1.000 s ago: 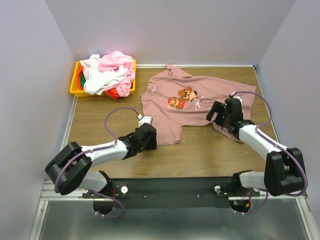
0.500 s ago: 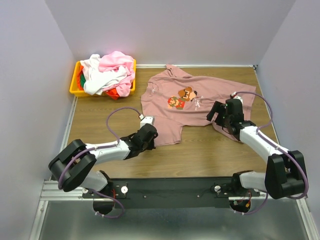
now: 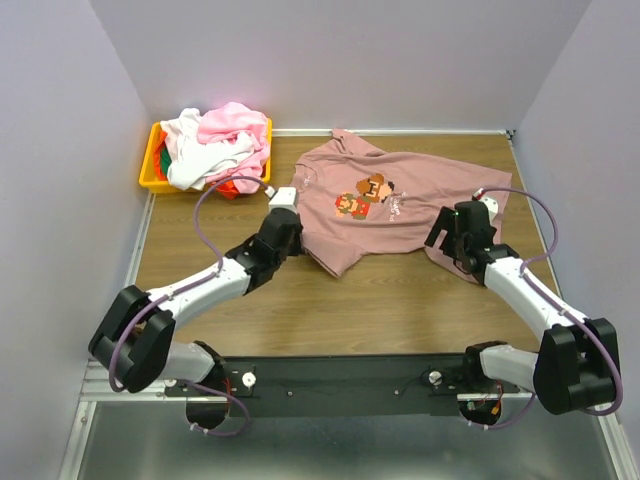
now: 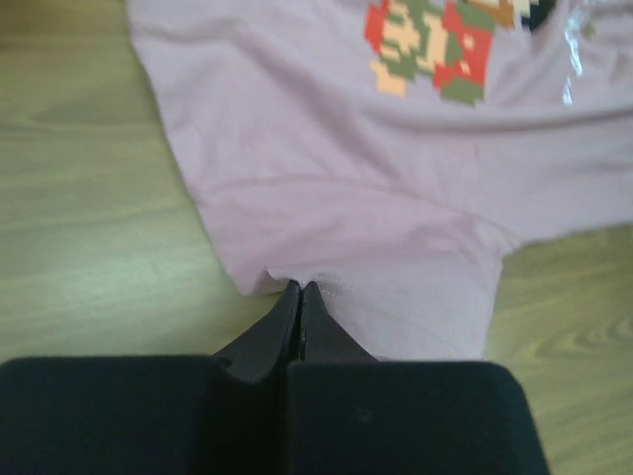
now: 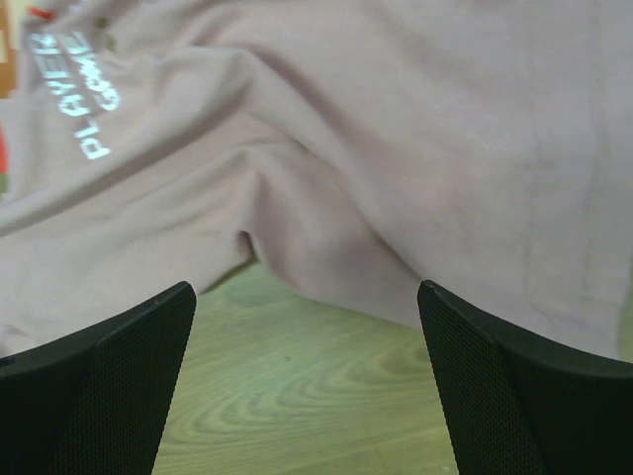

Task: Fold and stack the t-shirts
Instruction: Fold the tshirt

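My left jaws clench the tee (image 3: 430,185) by its near hem, right jaws released over its right edge.

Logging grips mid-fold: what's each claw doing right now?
Left claw: closed, pinching the hem of the mauve t-shirt.
Right claw: open, holding nothing.

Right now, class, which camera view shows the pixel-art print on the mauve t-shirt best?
The top external view: the whole pixel-art print sits uncropped on the chest of the mauve t-shirt. The left wrist view catches only part of it, cut off by the frame's top edge. The right wrist view shows only the white lettering beside it and slivers of its edge.
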Controlling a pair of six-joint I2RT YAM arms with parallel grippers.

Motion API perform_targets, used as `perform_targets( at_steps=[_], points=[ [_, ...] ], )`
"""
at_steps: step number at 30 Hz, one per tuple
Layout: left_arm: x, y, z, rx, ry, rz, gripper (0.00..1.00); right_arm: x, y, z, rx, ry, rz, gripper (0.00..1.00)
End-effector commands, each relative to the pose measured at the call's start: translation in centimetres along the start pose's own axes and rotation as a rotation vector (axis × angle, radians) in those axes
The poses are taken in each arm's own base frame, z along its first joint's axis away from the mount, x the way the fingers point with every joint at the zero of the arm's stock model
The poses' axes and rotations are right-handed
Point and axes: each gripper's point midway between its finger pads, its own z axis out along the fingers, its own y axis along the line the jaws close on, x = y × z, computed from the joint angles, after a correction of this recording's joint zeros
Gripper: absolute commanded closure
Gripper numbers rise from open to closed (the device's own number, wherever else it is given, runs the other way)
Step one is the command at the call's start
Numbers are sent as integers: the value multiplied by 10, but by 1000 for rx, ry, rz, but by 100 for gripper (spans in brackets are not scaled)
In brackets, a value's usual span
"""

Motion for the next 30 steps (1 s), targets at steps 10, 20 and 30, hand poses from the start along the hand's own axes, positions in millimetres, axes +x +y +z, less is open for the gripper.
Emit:
perform_targets(
  at_steps=[10,20,30],
  points=[
    [-96,77,-11,-100,-218,-52,100,26,-42,-11,219,94,67,0],
    [-120,106,-5,-117,-265,-82,100,59,-40,-6,206,211,115,0],
    [-118,110,-5,-105,-276,-85,100,76,-58,2,301,245,93,1]
  ],
)
